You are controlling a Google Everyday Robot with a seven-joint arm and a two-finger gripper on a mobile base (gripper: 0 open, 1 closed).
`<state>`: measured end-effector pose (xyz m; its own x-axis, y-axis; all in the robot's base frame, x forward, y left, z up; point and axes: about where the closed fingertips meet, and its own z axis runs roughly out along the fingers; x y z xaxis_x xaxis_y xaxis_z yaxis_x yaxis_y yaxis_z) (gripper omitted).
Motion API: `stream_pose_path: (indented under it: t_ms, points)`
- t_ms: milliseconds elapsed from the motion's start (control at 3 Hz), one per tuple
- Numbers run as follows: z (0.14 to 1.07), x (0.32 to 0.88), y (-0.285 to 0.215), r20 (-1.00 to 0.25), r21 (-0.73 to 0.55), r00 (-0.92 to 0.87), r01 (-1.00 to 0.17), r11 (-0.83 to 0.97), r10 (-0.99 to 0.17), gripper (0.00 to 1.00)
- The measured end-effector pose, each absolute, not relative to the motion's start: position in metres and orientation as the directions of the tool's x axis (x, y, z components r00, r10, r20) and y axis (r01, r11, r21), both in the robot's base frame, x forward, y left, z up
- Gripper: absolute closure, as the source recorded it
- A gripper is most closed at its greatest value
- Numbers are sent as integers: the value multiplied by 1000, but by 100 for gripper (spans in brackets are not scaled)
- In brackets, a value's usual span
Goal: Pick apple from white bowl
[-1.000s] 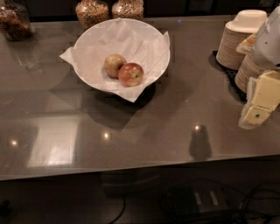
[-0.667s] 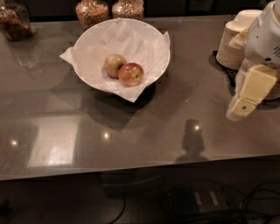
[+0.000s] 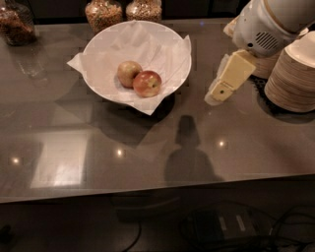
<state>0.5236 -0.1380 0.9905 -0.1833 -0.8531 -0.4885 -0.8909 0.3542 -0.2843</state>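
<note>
The reddish apple (image 3: pixel 146 83) with yellow-orange patches lies in the wide white bowl (image 3: pixel 170 42) lined with crumpled white paper, at the back left of the counter. A paler yellow-green apple (image 3: pixel 128 73) touches it on its left. My gripper (image 3: pixel 216 96) hangs from the white arm at the upper right, its pale yellow fingers pointing down-left above the counter. It is to the right of the bowl, apart from it, and holds nothing that I can see.
Stacks of beige disposable bowls (image 3: pixel 290 74) stand at the right edge, behind the arm. Three glass jars (image 3: pixel 103 12) of dry goods line the back. The dark glossy counter (image 3: pixel 147 147) has its front edge near the bottom, with cables on the floor below.
The arm has swung left and towards the bowl; the gripper has gone from the right edge to a spot just right of the bowl. The apples have not moved.
</note>
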Motion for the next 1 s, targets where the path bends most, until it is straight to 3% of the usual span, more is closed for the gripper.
stream_pose_path:
  t_ms: [667,1000]
  points:
    - [995,584,-72,-646,-211,-177,-894,396,-742,0]
    - [995,584,-71,-646,-212,-176,-893,396,-743,0]
